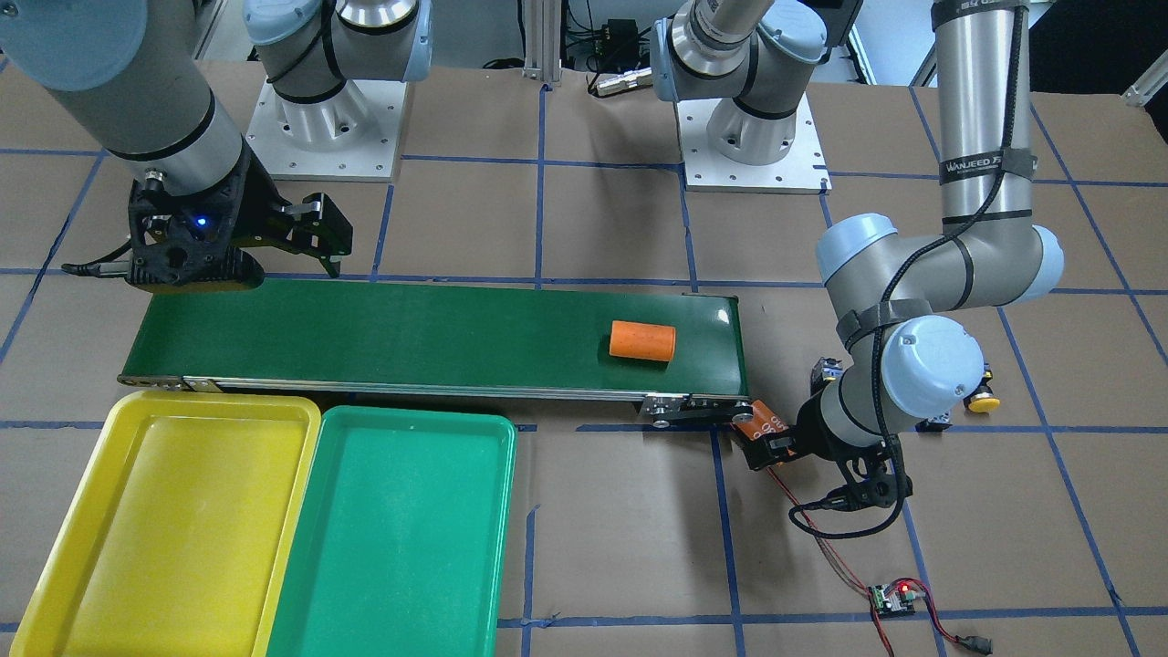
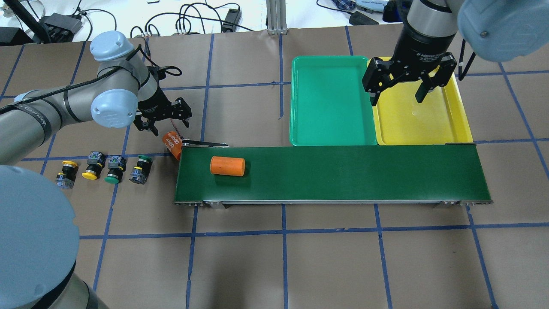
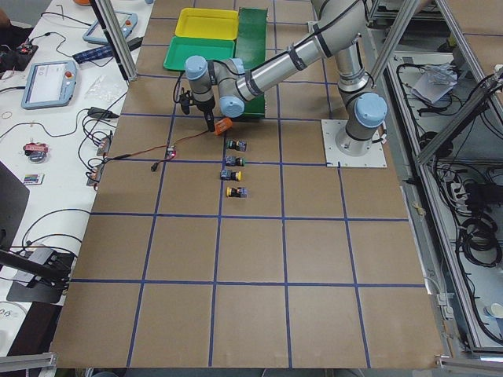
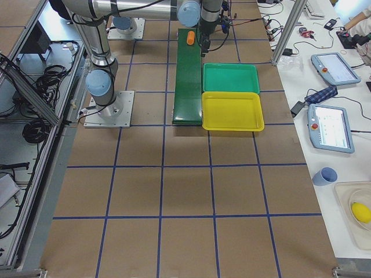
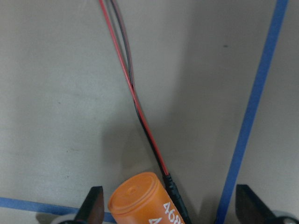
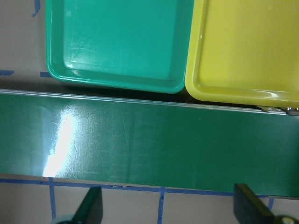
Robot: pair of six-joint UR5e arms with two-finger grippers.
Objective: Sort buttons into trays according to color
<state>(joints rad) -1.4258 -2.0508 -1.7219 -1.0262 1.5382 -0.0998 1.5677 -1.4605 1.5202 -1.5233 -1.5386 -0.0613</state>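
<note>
The left hand (image 2: 164, 124) is spread wide and holds nothing. It hangs low over the bench (image 2: 274, 257), and the end of an orange cylinder marked "4680" (image 2: 171, 145) pokes up between its fingers, closer to one of them. A red-and-black wire (image 5: 135, 93) runs along the bench past that cylinder, which sits at the end of the dark-green conveyor belt (image 2: 343, 174). A plain orange cylinder (image 2: 227, 166) lies on the belt near the same end.

On the bench beside the belt, the four buttons lie in a row: two yellow (image 2: 66, 171) (image 2: 92, 166), then two green (image 2: 113, 169) (image 2: 141, 168).

The right hand (image 2: 396, 98) is also open wide and empty — it hovers over the belt, and the yellow tray (image 2: 422, 124) touches the green tray (image 2: 332, 103) along the belt's far side.
</note>
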